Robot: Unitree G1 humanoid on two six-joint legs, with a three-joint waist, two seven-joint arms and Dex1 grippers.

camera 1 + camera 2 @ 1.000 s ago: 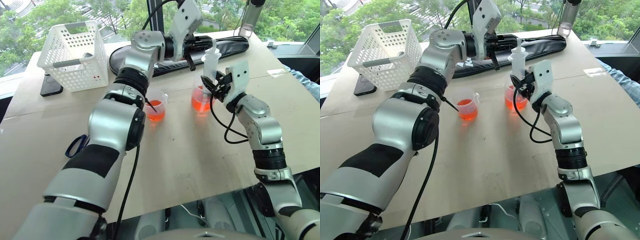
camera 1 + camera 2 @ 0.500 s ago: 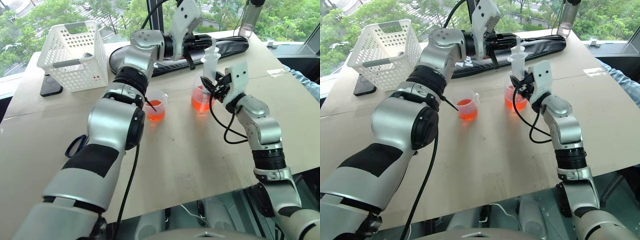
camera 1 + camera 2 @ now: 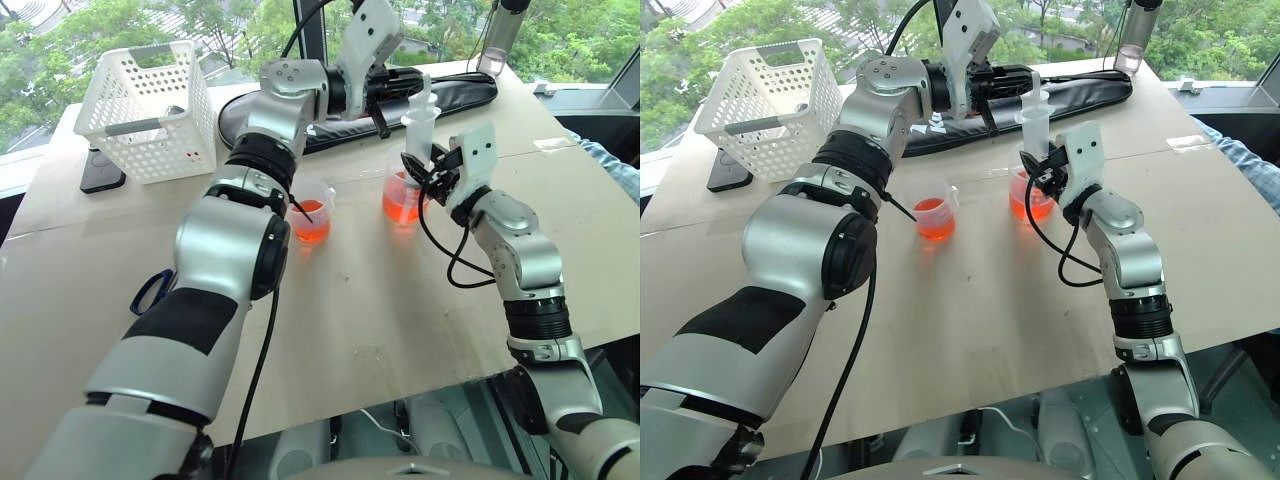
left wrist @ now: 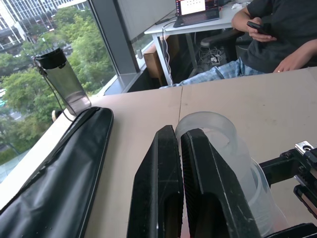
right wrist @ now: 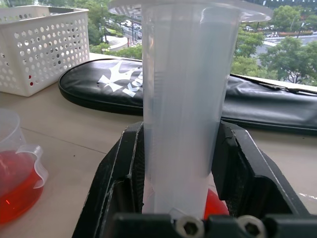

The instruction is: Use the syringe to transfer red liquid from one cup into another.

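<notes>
Right wrist view: the right gripper [image 5: 181,163] pinches the barrel of the syringe [image 5: 184,99], which stands upright between its two fingers. Directly under the grip sits the beaker [image 3: 401,199], holding red liquid [image 3: 400,210]. To this gripper's left the small cup [image 3: 312,214], also holding red liquid, stands on the table [image 3: 380,300], apart from the beaker. Above the grip, the left gripper [image 3: 384,105] is pressed together, its fingers [image 4: 163,183] just beside the syringe's top. Beyond both lie a black bag [image 5: 114,87] and a white basket [image 3: 150,105].
</notes>
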